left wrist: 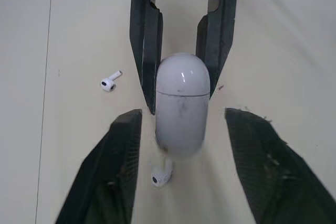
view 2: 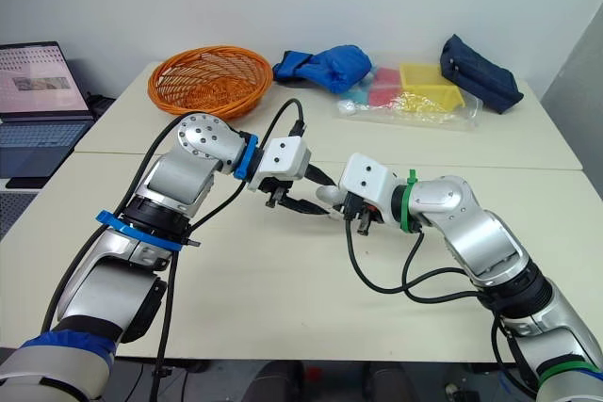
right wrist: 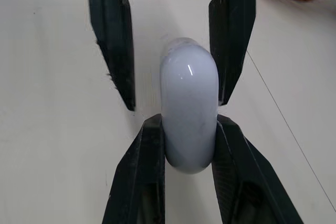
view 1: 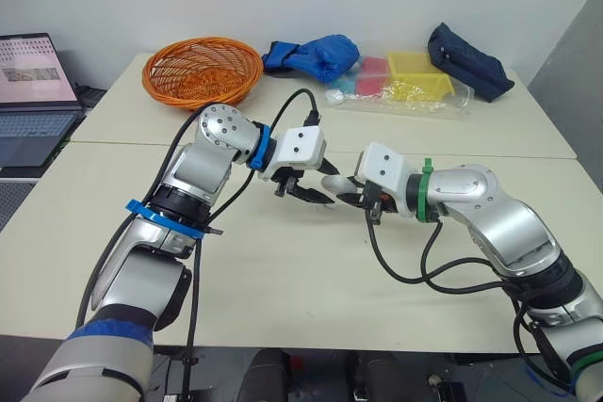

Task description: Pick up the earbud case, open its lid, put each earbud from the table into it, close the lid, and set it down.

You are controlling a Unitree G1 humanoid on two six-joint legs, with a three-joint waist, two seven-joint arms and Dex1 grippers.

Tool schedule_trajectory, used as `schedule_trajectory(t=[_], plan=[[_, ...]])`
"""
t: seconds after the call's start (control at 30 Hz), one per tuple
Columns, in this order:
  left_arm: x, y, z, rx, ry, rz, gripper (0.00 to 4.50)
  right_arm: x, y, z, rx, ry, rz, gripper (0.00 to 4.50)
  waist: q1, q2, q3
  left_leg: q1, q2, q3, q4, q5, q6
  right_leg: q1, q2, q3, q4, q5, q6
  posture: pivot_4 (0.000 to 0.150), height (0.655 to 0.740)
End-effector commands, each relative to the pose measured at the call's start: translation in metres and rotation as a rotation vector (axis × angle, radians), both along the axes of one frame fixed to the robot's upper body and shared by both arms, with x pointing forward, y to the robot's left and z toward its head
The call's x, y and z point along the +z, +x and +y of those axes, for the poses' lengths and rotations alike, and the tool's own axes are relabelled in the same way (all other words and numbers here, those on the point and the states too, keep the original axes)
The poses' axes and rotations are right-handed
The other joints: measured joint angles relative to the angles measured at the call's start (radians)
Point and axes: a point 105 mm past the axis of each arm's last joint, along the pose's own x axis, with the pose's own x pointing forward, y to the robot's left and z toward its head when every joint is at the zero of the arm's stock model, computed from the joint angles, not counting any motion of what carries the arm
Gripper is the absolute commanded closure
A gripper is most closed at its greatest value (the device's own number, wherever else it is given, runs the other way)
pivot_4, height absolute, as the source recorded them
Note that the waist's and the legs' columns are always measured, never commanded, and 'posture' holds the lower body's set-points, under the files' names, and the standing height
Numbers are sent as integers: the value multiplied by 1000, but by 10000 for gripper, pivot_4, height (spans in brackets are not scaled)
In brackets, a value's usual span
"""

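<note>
Earbud case (right wrist: 188, 124): smooth, glossy, rounded capsule

My arms meet over the middle of the cream table (view 1: 283, 270). My right gripper (view 1: 350, 199) holds the small white rounded earbud case (view 1: 332, 182); my left gripper (view 1: 306, 193) faces it, black fingertips right beside it. The orange wicker basket (view 1: 203, 71) sits well behind.

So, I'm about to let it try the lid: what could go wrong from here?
The right gripper pinches the glossy white earbud case across its lid seam, so the lid may be held shut. The open left gripper brackets the case's free end; closing off-centre could twist the smooth case loose. One small white earbud lies just under the case; a drop might knock it away.
</note>
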Motion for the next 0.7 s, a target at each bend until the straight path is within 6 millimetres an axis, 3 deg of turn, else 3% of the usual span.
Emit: schedule_trajectory(t=[0.03,0.33,0.43,0.57,0.7], plan=[[14,-2,-3,-20,-25,-45,12925,12,0,-2,3,11,-50,37182,0,0,0,0,0,0,0,0,0,0,0,0,0,0,0,1500,7400],[13,0,-2,-15,-18,-46,12925,9,0,-3,3,7,-44,37182,0,0,0,0,0,0,0,0,0,0,0,0,1,0,0,1500,7400],[13,-1,-2,-18,-21,-32,18483,10,1,-2,4,6,-48,37182,0,0,0,0,0,0,0,0,0,0,0,0,1,0,-1,1500,7400],[14,-1,-3,-22,-22,-28,30017,10,1,-3,2,5,-47,37182,0,0,0,0,0,0,0,0,1,0,0,0,1,0,-1,1500,7400],[12,-2,-4,-25,-17,-21,37588,9,2,-4,-2,10,-44,37182,0,0,0,0,0,0,0,0,1,0,0,0,1,0,-1,1500,7400]])
